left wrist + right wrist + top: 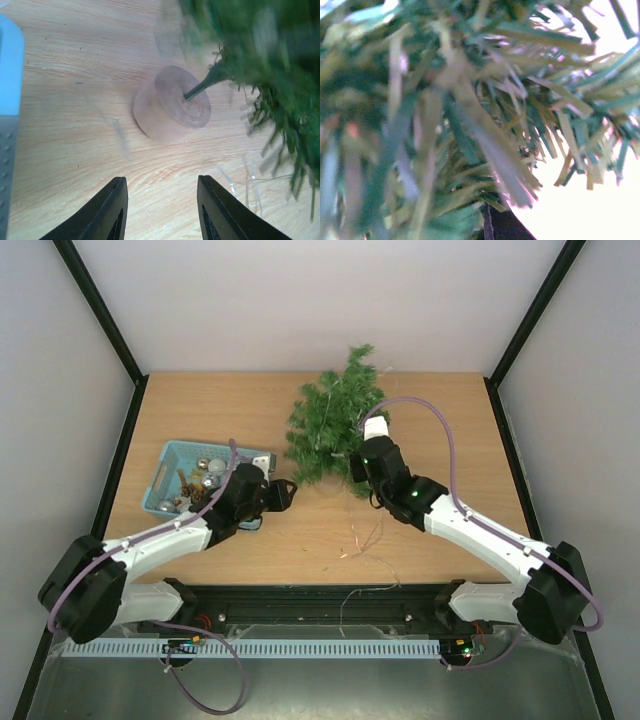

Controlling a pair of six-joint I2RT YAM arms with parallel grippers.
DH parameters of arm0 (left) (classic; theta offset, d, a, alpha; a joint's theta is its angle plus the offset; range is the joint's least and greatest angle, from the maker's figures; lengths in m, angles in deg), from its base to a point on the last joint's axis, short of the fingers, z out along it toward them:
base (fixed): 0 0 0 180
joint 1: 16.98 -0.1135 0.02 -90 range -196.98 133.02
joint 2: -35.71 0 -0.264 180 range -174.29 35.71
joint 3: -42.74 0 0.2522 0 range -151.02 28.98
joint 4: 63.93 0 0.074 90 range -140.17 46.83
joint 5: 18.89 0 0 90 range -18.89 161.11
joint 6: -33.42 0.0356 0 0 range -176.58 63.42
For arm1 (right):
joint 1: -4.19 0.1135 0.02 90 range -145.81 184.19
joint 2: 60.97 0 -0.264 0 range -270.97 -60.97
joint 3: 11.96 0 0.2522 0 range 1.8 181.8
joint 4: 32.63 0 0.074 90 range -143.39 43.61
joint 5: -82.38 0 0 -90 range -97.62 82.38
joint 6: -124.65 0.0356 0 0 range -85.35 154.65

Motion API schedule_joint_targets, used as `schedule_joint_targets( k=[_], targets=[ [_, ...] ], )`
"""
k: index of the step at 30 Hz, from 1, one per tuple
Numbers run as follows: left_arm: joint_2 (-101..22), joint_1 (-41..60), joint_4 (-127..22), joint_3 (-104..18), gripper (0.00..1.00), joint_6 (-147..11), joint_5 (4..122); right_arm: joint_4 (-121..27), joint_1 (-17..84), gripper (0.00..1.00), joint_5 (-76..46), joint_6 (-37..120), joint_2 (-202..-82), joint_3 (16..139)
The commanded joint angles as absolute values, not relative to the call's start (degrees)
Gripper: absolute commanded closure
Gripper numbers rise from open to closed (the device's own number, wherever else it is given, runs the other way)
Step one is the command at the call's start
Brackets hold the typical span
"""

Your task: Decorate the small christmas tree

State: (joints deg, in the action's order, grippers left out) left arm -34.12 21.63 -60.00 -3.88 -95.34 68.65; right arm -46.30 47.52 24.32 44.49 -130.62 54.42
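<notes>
The small christmas tree (335, 418) stands upright at the table's back middle. Its round wooden base (172, 102) stands flat on the table, with the stem running up to the right into the needles (270, 55). My left gripper (162, 200) is open and empty, just short of the base; it also shows in the top view (286, 492). My right gripper (360, 465) is buried in the tree's lower branches. The right wrist view shows only blurred needles (445, 115) and one dark finger (501, 227).
A teal basket (170, 455) with silver balls and pine cones stands at the left, beside my left arm. A thin wire strand (365, 540) lies loose on the table in front of the tree, also in the left wrist view (250, 175).
</notes>
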Motion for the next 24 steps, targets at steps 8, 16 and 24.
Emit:
schedule_joint_targets(
  k=[8,16,24],
  targets=[
    [-41.0,22.4,-68.7,-7.7,0.62,-92.6,69.7,-34.2,43.6,0.99,29.1,41.3,-131.7,54.3],
    [-49.3,23.0,-77.8,-6.7,0.65,-93.0,69.4,-33.4,44.5,0.99,24.1,41.0,-133.9,54.6],
    [-54.4,25.3,-81.5,-7.3,0.66,-94.3,68.7,-34.4,44.6,0.99,25.1,43.4,-134.9,52.0]
  ],
)
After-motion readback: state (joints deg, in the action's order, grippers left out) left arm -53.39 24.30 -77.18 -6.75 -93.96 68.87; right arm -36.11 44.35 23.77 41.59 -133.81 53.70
